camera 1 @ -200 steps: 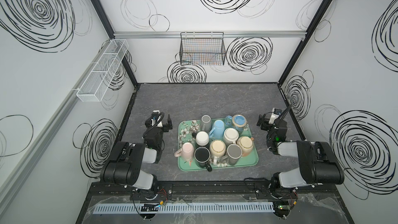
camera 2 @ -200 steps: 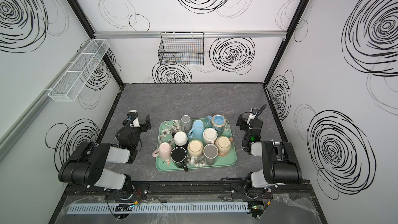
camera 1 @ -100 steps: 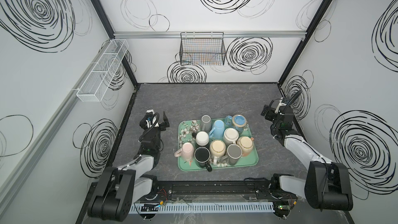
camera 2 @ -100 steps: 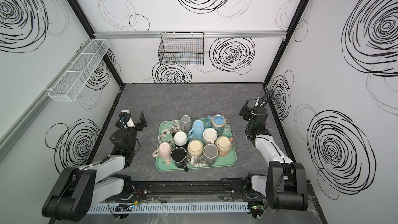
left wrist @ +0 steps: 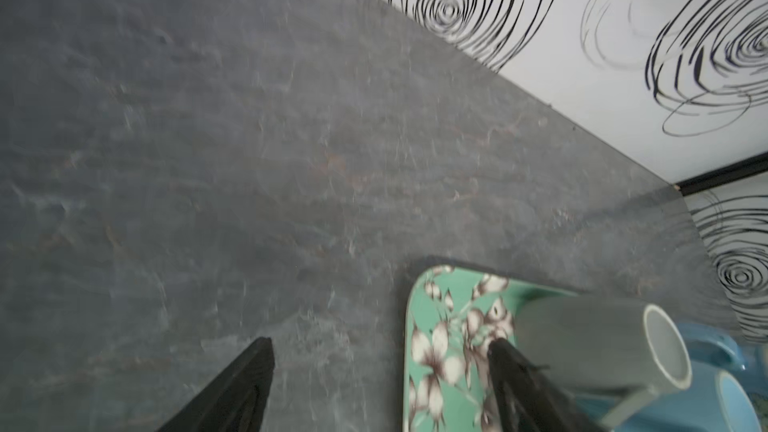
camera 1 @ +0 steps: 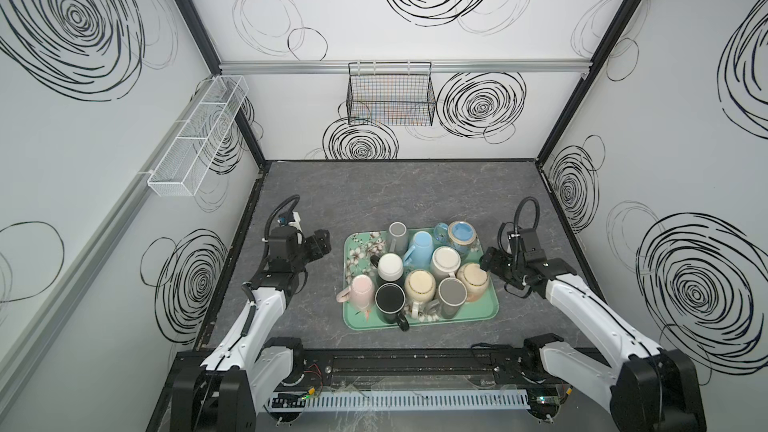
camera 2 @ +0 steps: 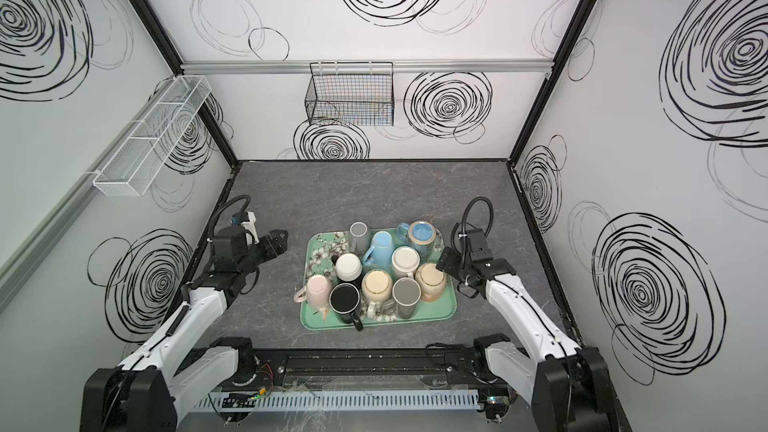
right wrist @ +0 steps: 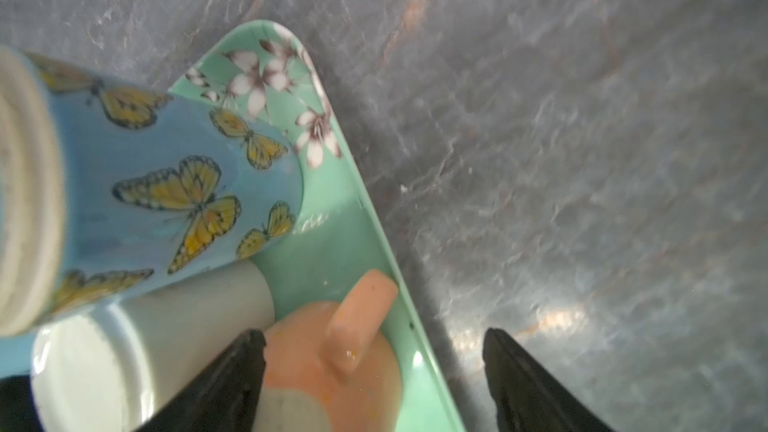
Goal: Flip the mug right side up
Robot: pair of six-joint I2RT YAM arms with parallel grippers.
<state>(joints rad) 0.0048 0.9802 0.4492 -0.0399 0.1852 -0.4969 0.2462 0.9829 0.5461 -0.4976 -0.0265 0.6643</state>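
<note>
A green floral tray [camera 1: 478,310] [camera 2: 436,310] carries several mugs, all standing bottom up. At its right edge sits a peach mug [camera 1: 473,282] [camera 2: 432,280] [right wrist: 332,371], its handle facing the rim. My right gripper [camera 1: 490,261] [camera 2: 444,263] [right wrist: 372,334] is open just above that mug, its jaws on either side of the handle and the tray rim, holding nothing. My left gripper [camera 1: 322,243] [camera 2: 279,241] [left wrist: 380,343] hangs open and empty over bare tabletop, just left of the tray.
A blue butterfly mug [camera 1: 461,234] [right wrist: 166,184] and a white mug [camera 1: 445,261] [right wrist: 104,359] crowd the peach one. A black wire basket [camera 1: 390,97] hangs on the back wall and a white mesh shelf [camera 1: 199,139] on the left wall. Bare grey tabletop lies beyond the tray.
Both arms have unfolded and stretched out. The left gripper turned but stayed just left of the tray. The right gripper swung in and down over the peach mug.
</note>
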